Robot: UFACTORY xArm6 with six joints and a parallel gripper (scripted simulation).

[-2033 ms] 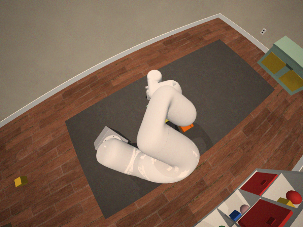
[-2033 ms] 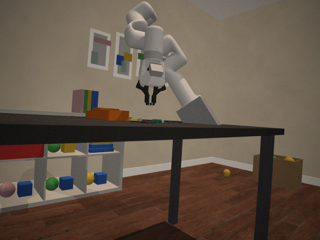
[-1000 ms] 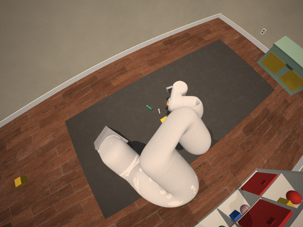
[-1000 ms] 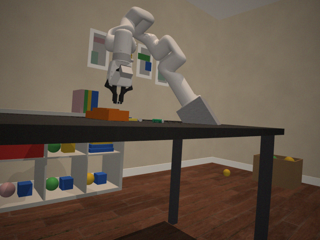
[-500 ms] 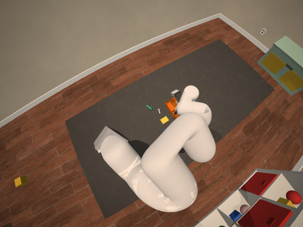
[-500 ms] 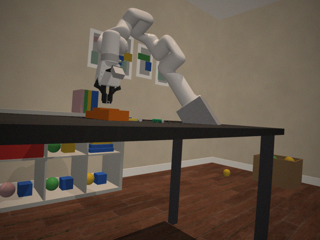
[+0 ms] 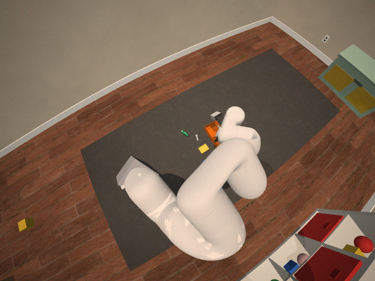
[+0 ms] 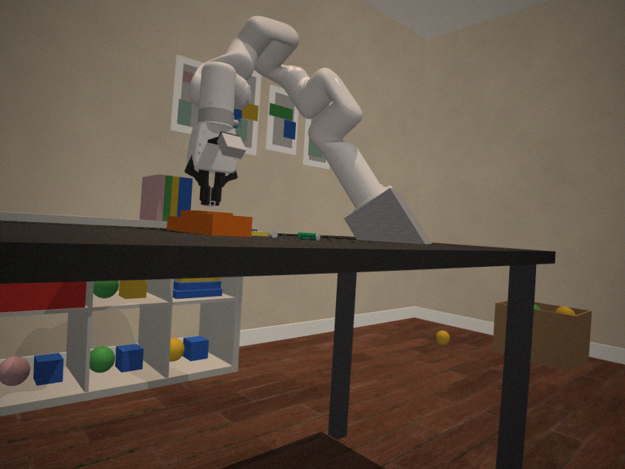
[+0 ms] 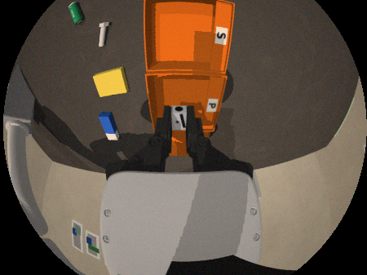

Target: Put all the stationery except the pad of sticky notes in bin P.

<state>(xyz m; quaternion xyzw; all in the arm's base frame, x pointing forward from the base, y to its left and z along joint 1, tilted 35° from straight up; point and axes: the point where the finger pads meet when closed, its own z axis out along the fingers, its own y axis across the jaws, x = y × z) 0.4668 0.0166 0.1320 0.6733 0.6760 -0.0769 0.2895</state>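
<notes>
My gripper (image 8: pixel 212 201) (image 9: pixel 179 116) is shut on a small grey pencil sharpener (image 9: pixel 179 116) and holds it above the orange bin marked P (image 9: pixel 155 98). The orange bin marked S (image 9: pixel 152 28) (image 7: pixel 207 130) adjoins it on the near side; the two bins (image 8: pixel 211 223) look like one orange block in the side view. On the table lie a yellow pad of sticky notes (image 9: pixel 110 82) (image 7: pixel 203 147), a blue-and-white eraser (image 9: pixel 108 125), a white bolt (image 9: pixel 103 33) (image 7: pixel 196 137) and a green cylinder (image 9: pixel 77 12) (image 7: pixel 184 133) (image 8: pixel 308 236). In the top view my arm hides the gripper and most of bin P.
The arm's grey base (image 7: pixel 125 170) (image 8: pixel 385 221) stands on the dark table (image 8: pixel 156 255) behind the loose things. The eraser lies close to the bin P's left side, near the base. Shelves with toys stand off the table.
</notes>
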